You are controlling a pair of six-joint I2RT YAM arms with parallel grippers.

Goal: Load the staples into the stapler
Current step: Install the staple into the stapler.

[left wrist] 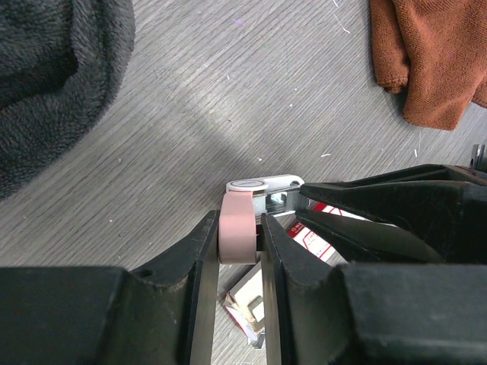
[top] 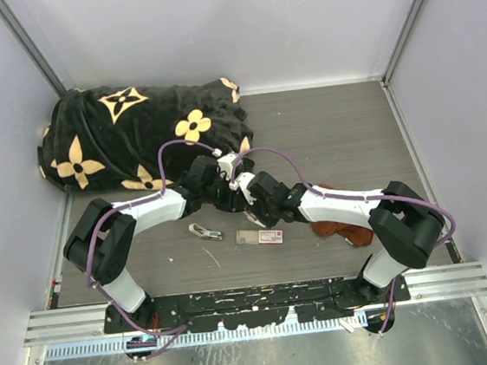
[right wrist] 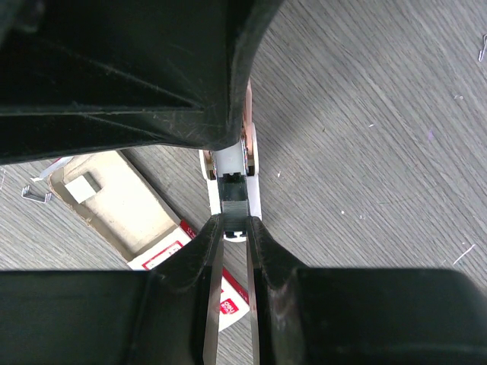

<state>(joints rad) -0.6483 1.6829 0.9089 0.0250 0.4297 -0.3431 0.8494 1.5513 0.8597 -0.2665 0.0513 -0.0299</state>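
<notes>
Currently my 2 tools meet over the middle of the counter (top: 334, 129), with the stapler (left wrist: 236, 239) between them, clear of the surface. My left tool (left wrist: 240, 225) is pressed together on the stapler's pink body. My right tool (right wrist: 233, 230) has its fingers nearly together, pinching the strip of staples over the stapler's channel. The staple box (right wrist: 122, 201) lies open on the counter directly below, with loose staples (right wrist: 34, 194) beside it. The rust-brown cloth (left wrist: 430, 57) lies off to the right, and the black flowered blanket (top: 125, 134) is in the far left corner.
</notes>
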